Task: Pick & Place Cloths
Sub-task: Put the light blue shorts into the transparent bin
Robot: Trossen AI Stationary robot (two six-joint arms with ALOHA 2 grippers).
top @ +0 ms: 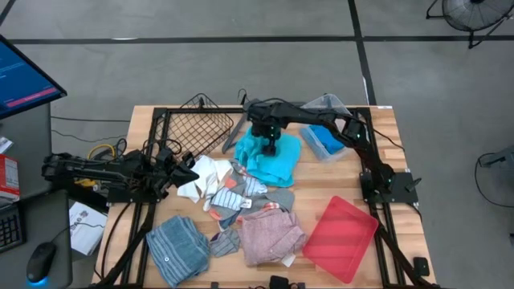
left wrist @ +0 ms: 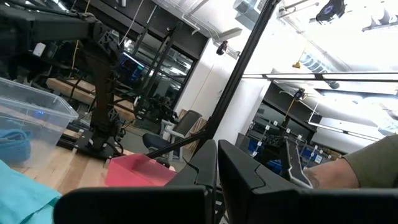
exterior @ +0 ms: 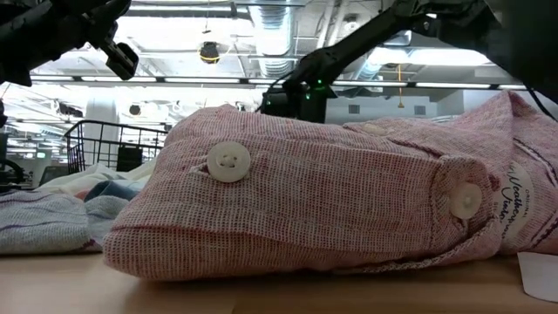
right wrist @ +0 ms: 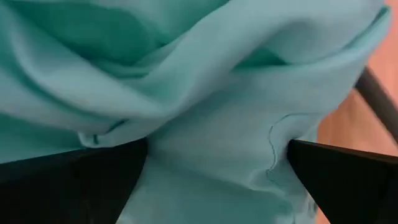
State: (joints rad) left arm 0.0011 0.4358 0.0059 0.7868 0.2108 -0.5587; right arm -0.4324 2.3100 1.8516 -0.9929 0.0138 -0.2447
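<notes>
Writing: a round cream patch (exterior: 513, 208) sewn on the pink checked garment (exterior: 331, 205) carries curly script, partly legible as "Original"; the rest cannot be made out in the low view.
Pink checked garment: coarse open-weave cotton in pink and white, folded into a soft mound at the table's near edge, closed with two pale four-hole buttons (exterior: 228, 161).
Turquoise cloth (top: 271, 158): smooth knit, crumpled in deep folds with a stitched seam, lying at the back of the pile just beside the clear plastic bin (top: 325, 138).
Cloth pile: white, striped and grey pieces with orange trim (top: 233, 191) lie tangled mid-table; a blue-grey striped garment (top: 177, 242) sits near the front left corner.
Right gripper (top: 269, 144): poised directly over the turquoise cloth, its dark fingers (right wrist: 345, 171) spread wide on either side of a fold, the fabric bulging between them.
Left gripper (top: 191, 172): raised at the left side of the pile near the white cloth, fingers (left wrist: 239, 168) pressed together, holding nothing.
Red tray (top: 341, 229): flat, glossy plastic, rectangular, at the front right.
Wire basket (top: 197, 126): black mesh, at the back left of the wooden table (top: 321, 193).
Blue cloth (top: 325, 140): royal blue, bunched inside the clear bin.
</notes>
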